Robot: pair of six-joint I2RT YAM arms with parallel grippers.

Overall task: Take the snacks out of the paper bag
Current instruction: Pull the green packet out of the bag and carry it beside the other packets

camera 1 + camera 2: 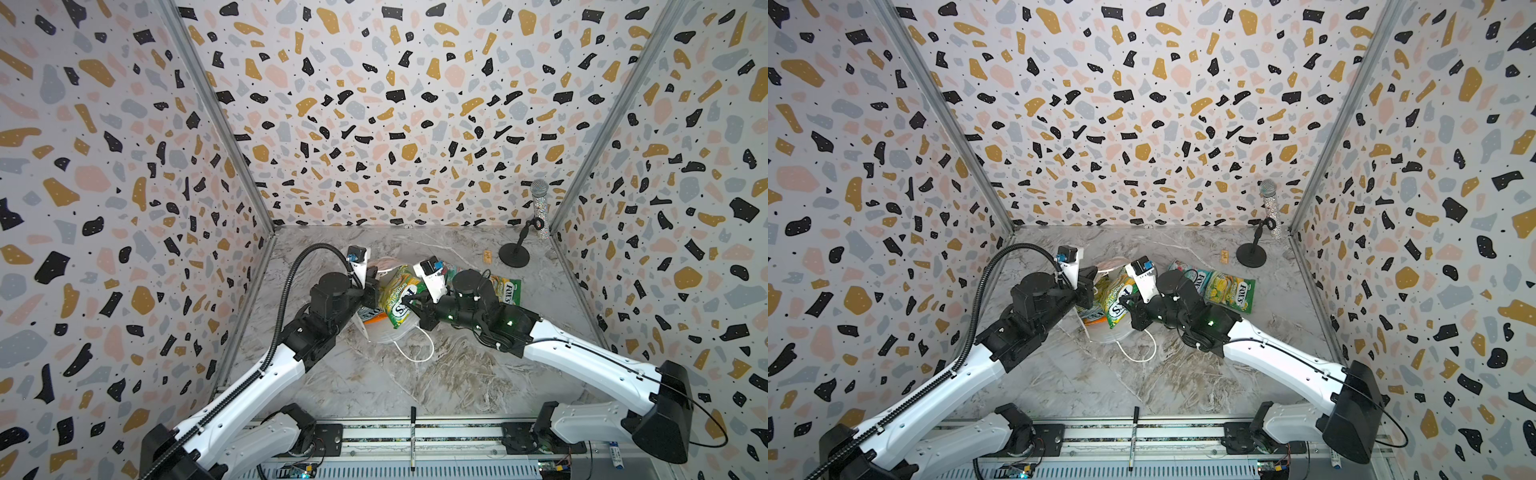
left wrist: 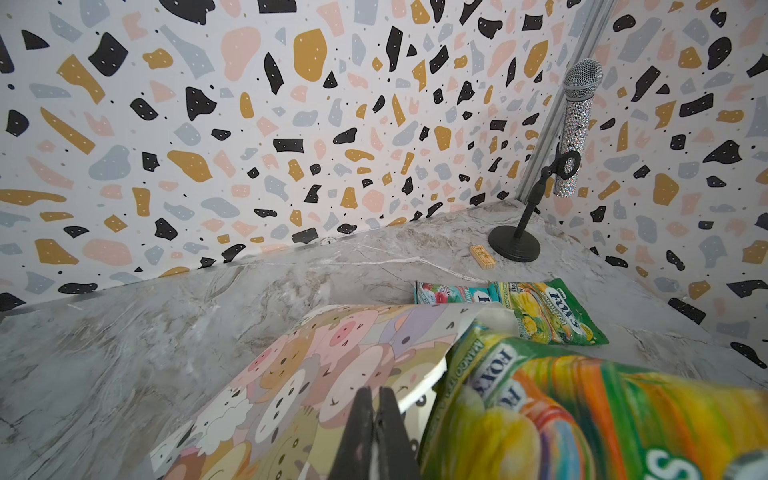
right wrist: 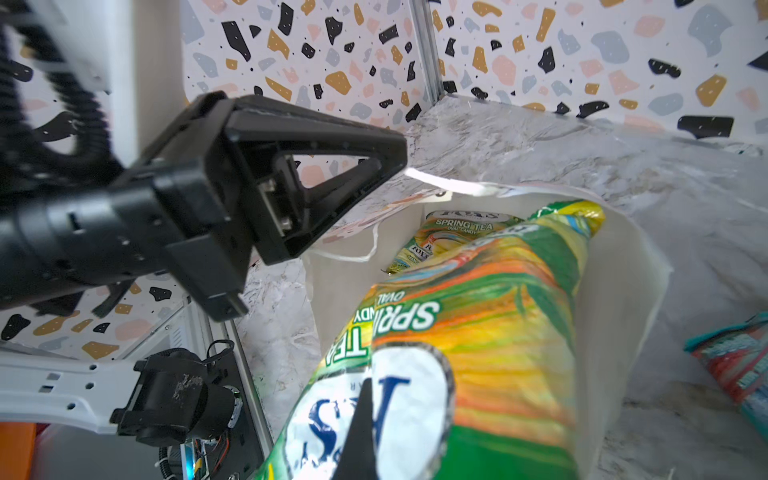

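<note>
Gripping green-yellow packet [image 3: 498, 332] with fingers pinched tight, right gripper [image 3: 360, 419] holds it half out of paper bag [image 2: 291, 374], whose rim left gripper [image 2: 376, 424] clamps.

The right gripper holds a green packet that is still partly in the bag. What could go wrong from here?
1. The right gripper pinches the glossy Spring Tea packet only near one end, so it may slip free.
2. A second Spring Tea packet lies against it inside the paper bag and may be dragged along.
3. The left gripper holds only the bag's thin rim; a hard pull might tear the paper or lift the bag.
</note>
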